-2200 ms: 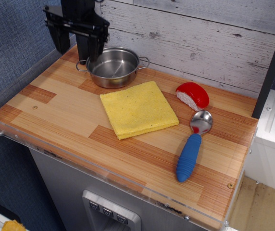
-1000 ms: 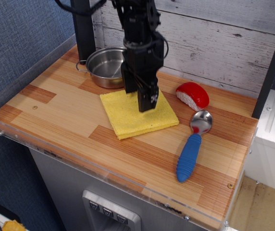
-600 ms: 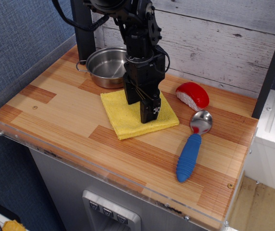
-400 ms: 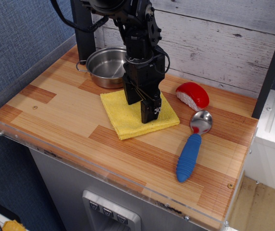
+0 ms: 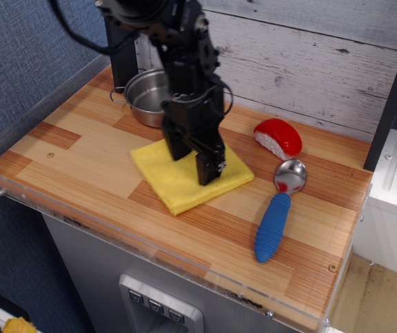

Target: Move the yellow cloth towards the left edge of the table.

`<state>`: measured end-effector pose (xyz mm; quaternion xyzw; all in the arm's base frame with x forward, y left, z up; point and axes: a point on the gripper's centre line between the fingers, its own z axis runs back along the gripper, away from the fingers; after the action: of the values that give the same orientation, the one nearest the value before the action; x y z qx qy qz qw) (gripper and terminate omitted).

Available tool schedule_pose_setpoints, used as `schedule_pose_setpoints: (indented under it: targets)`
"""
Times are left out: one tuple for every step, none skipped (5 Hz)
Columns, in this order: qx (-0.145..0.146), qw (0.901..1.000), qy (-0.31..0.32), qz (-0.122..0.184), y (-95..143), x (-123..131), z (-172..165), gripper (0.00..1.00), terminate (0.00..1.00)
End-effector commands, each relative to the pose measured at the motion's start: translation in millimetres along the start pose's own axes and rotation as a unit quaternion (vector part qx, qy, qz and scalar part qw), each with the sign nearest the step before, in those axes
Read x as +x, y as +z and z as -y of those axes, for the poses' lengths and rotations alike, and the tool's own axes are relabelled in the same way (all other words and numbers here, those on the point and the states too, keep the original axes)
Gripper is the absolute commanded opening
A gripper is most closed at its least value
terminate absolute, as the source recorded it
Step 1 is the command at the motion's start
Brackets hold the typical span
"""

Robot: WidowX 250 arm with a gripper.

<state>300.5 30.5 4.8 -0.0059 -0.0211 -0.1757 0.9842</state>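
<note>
The gripper [image 5: 193,163] stood nose-down on the yellow cloth [image 5: 184,179], its two dark fingers set apart with one tip toward the back edge of the cloth and the other nearer the front; the jaws looked spread and pressing on the top layer rather than pinched around any fold, though the contact itself was hidden under the finger ends. The cloth lay flat beneath and around the jaws, near the middle of the table [image 5: 80,156], with bare wood between it and the left rim, so the move looked only begun. Judged that a drag of this kind wants steady downward pressure held while sliding sideways toward the left rim, low and level, since a thick layered cloth may shear, with the top ply creeping while the lower ones lag. Easing off too soon could leave it short of the edge. Path left of the jaws appeared open. Behind the jaws, close to the far edge of the cloth, sat a steel pot [image 5: 150,94]; what showed of its inside looked empty, though the arm covered part of the bowl. Off to the other side of the jaws, well apart, lay a red-and-white piece of toy food [image 5: 278,137] and a spoon with a blue handle [image 5: 278,211].
</note>
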Motion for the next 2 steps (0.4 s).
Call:
schedule_pose_setpoints:
  targets:
    - [0.007, 0.9937, 0.107, -0.033, 1.6, -49.8, -7.8, 1.00, 0.00]
    - [0.008, 0.9904, 0.132, -0.040, -0.3, -64.4, -19.6, 1.00, 0.00]
